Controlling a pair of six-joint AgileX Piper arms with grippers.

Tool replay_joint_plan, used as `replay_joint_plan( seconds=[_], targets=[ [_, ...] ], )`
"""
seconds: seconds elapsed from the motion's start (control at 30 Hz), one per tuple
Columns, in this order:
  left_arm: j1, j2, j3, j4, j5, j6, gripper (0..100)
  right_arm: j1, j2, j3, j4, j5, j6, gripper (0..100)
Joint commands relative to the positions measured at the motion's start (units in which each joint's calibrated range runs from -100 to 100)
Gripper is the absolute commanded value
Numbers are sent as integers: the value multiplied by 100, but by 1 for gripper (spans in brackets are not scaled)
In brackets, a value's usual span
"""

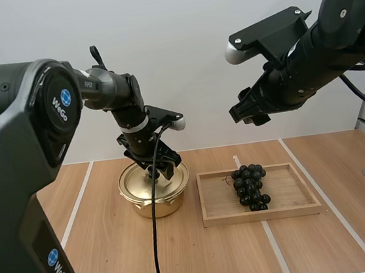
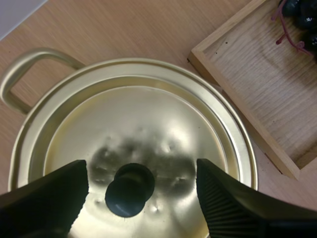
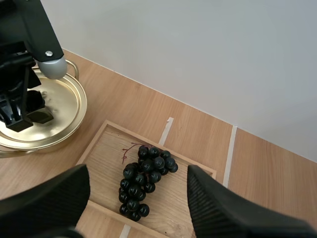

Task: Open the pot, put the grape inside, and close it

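Wooden table [image 1: 118, 262]: left gripper [image 1: 160, 170] is straddling the black knob [image 2: 130, 189] on the gold pot [image 1: 152, 206], jaws spread. Right gripper [image 1: 249, 114] is hovering, jaws apart.

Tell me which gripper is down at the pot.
The left gripper: open fingers flank the lid knob. The right gripper hangs open, high above the tray.

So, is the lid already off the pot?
No, the lid rests on the pot, with the open left tool standing around its black knob.

Gold pot [image 1: 171, 201] with black knob [image 2: 130, 189], near-black grapes [image 1: 250, 186], pale wood-grain tray [image 1: 219, 197].
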Motion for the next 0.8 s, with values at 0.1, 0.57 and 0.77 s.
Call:
replay_joint_plan(
  seconds=[0.1, 0.57, 0.77],
  targets=[
    [6, 1, -57, -34, 65, -141, 72, 10, -15, -70, 18, 30, -18, 93],
    [6, -11, -67, 406, 63, -439, 0, 10, -15, -70, 18, 30, -18, 93],
    [6, -229, -423, 406, 331, -439, 0, 10, 36, -70, -217, 67, 174, 93]
  ],
)
